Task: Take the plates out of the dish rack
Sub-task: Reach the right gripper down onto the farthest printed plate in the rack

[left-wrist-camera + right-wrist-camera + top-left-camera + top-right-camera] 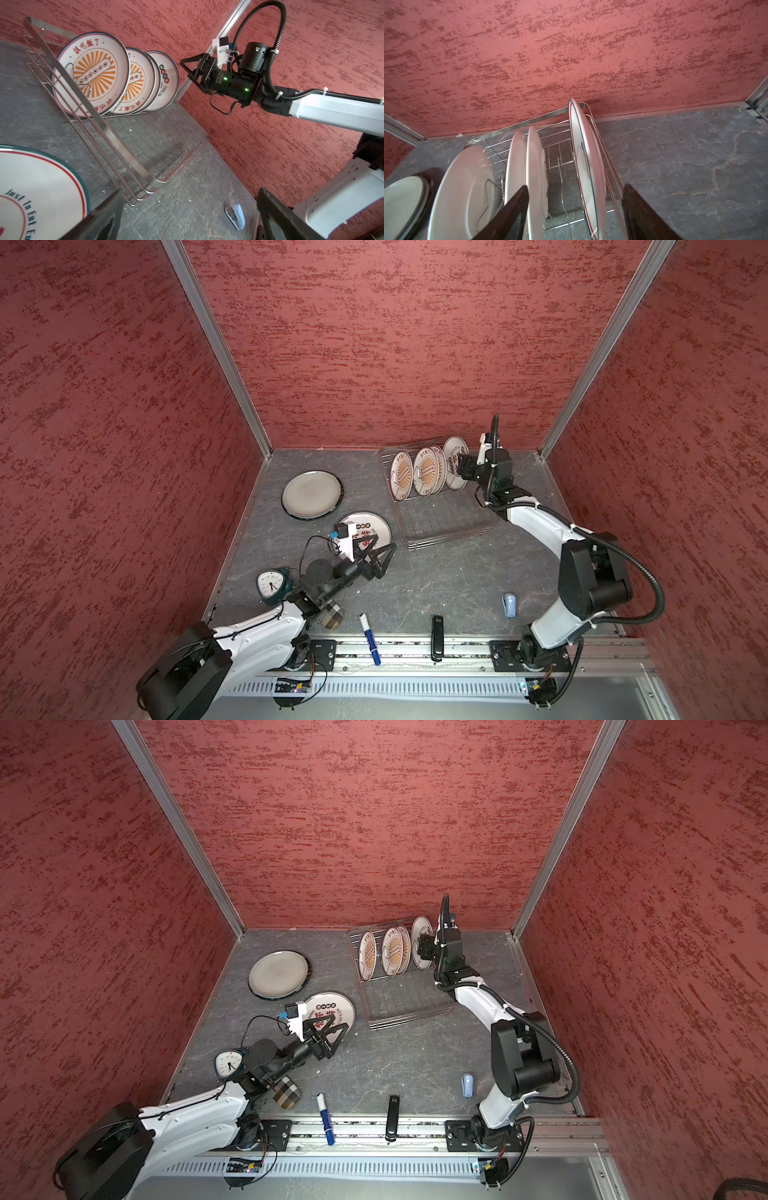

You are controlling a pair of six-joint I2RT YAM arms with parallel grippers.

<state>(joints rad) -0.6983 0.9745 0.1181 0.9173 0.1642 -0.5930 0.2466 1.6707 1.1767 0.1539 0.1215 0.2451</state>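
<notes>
The silver wire dish rack stands at the back right, also in the left wrist view. Several plates stand upright in it, sunburst ones to the left. My right gripper is open and straddles the rightmost plate, with a gap on each side. A grey dark-rimmed plate and a white lettered plate lie flat on the table. Well above the table, my left gripper is held level, open and empty.
A teal clock and a plaid roll sit beside my left arm. A blue marker, a black stapler and a light blue stapler lie along the front edge. Red walls enclose three sides.
</notes>
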